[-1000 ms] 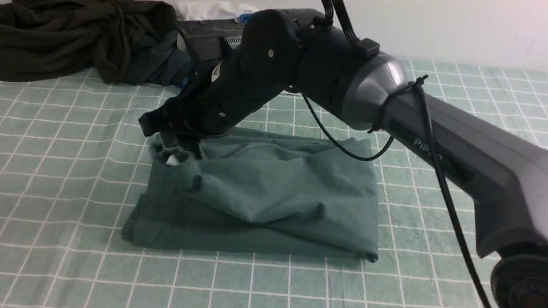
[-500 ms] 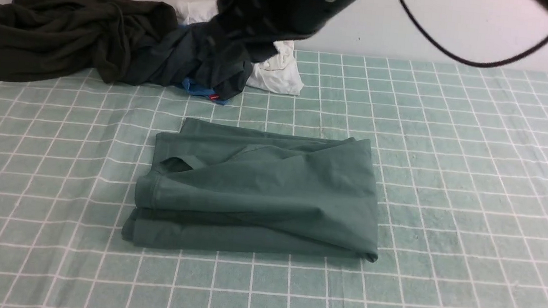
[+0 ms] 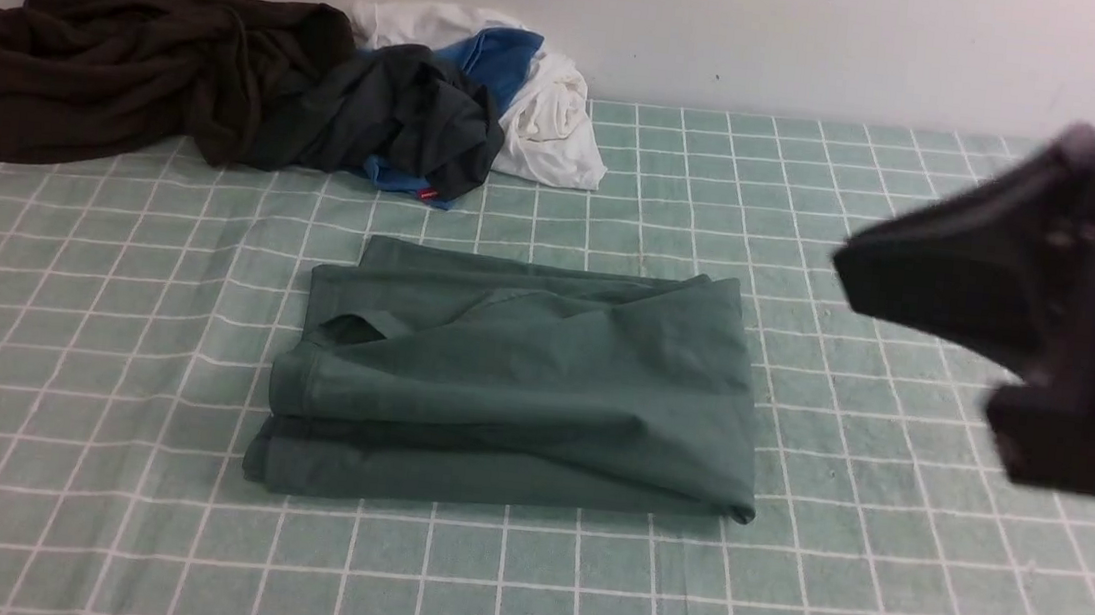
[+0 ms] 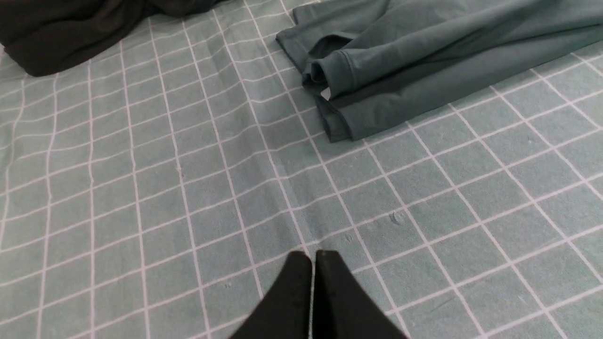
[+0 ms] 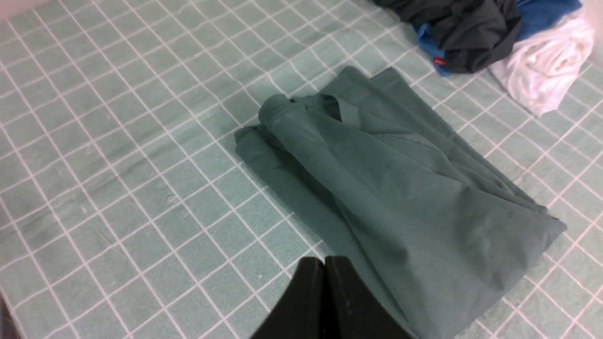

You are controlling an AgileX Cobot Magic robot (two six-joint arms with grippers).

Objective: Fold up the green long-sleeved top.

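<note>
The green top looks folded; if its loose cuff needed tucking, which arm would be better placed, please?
Probably the left. The cuff lies on the top's left end, facing the left gripper; the right gripper is shut up past the opposite end.

The top point(image 3: 520, 385) is a plain muted teal-green, lying on a paler mint cloth point(image 3: 881, 601) crossed by thin white grid lines. Behind sit an olive-black garment point(image 3: 121, 45), a charcoal one point(image 3: 404, 123) with a red tag, blue fabric point(image 3: 496, 56) and white fabric point(image 3: 555, 127).
</note>
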